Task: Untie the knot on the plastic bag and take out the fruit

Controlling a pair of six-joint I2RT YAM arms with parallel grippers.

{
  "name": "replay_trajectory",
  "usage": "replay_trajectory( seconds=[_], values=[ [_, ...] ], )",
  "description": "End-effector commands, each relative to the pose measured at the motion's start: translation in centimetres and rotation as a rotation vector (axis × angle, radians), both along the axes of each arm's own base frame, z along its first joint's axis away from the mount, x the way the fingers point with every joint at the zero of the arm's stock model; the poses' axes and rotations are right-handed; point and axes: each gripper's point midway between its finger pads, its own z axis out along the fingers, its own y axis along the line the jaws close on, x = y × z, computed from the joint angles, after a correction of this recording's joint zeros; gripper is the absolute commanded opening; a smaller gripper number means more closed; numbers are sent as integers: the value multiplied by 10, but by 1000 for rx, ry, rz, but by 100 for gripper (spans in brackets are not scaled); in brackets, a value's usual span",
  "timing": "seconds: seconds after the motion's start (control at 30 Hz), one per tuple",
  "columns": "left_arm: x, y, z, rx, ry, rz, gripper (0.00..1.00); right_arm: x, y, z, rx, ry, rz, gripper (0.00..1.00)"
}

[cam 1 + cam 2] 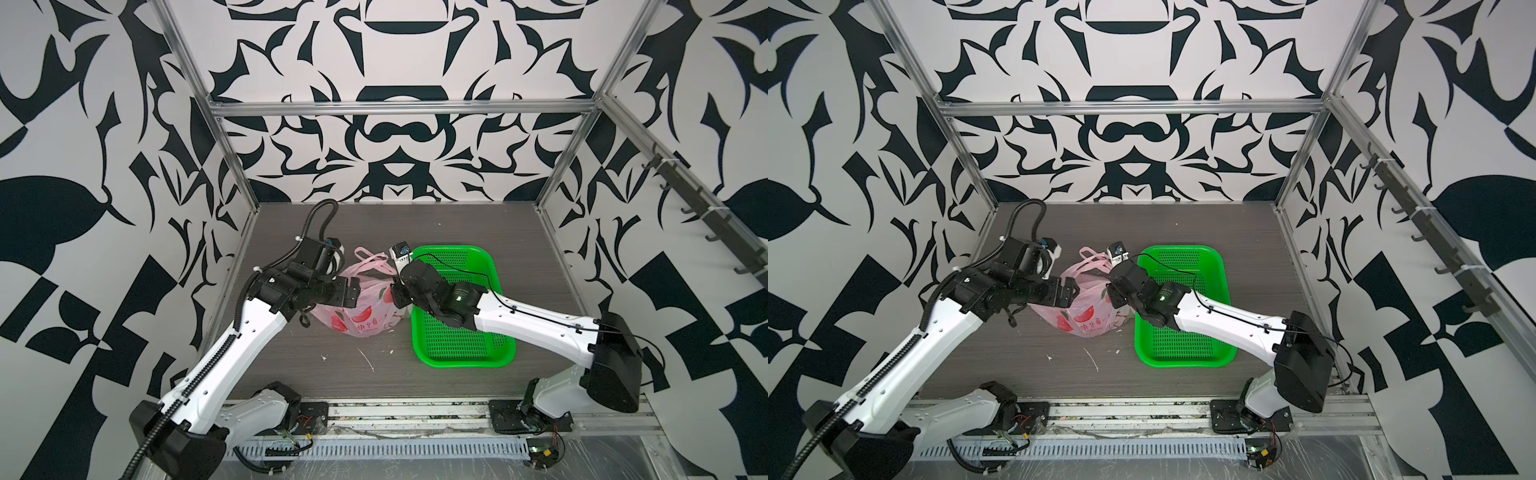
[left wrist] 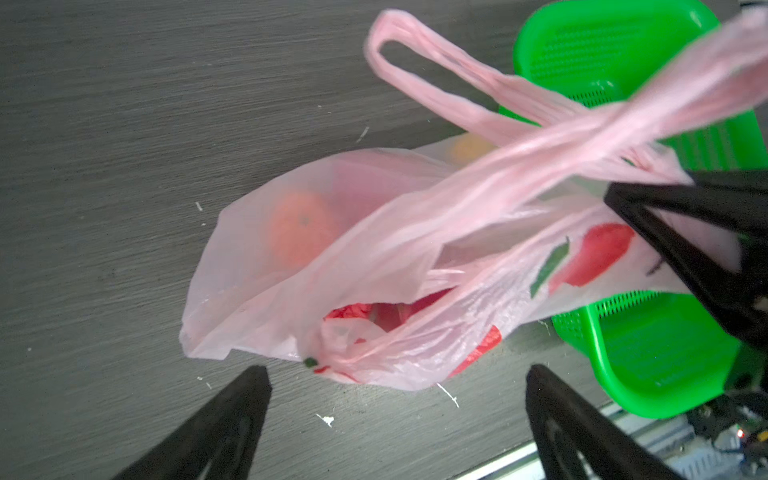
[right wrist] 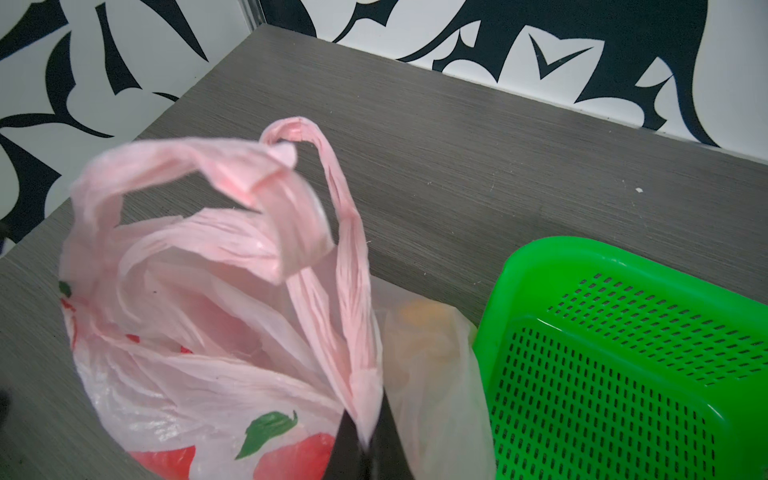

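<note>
1. Pinching one handle of the plastic bag, the clamped right tool could tear the thin film by pulling hard.
2. Just ahead of the left tool, spread wide and empty, the fruit inside could spill across the surface.

Only print found was on the plastic bag. One red row of Chinese characters ran along its front panel, at 6 o'clock of the bag in both top views. The first glyph looked like 快 and a later one like 一; the others were too small to read. A red fruit graphic sat at 12 o'clock of that row. Both wrist views caught the graphic's green leaf, but no readable lettering. Nothing else was legible.
</note>
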Motion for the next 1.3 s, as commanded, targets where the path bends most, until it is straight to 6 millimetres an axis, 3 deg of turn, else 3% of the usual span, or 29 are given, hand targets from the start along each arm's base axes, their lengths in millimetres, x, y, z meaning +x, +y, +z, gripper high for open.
replay_trajectory(
  seconds=[0.0, 0.2, 0.47, 0.67, 0.8, 0.83, 0.87, 1.13, 1.27],
  values=[
    [0, -1, -4, 120, -2, -85, 100, 7, 10, 30, 81, -47, 2, 0],
    [38, -1, -12, 286, -62, -113, 100, 3, 13, 30, 98, -40, 29, 0],
    [72, -14, -13, 393, -133, -215, 86, 1, 13, 29, 94, -40, 41, 0],
    [84, -10, -7, 459, -184, -236, 57, 2, 13, 28, 97, -43, 37, 0],
    [88, -3, 0, 443, -204, -193, 12, 3, 16, 25, 101, -40, 39, 0],
    [88, -1, 1, 440, -206, -181, 3, 4, 17, 25, 103, -41, 40, 0],
    [91, -1, 5, 427, -228, -159, 0, 4, 17, 25, 101, -40, 39, 0],
    [99, 32, 28, 298, -311, 91, 0, 13, 29, 27, 97, -59, 47, 1],
    [100, 62, 46, 218, -353, 260, 0, 20, 37, 39, 117, -85, 44, 19]
  ],
)
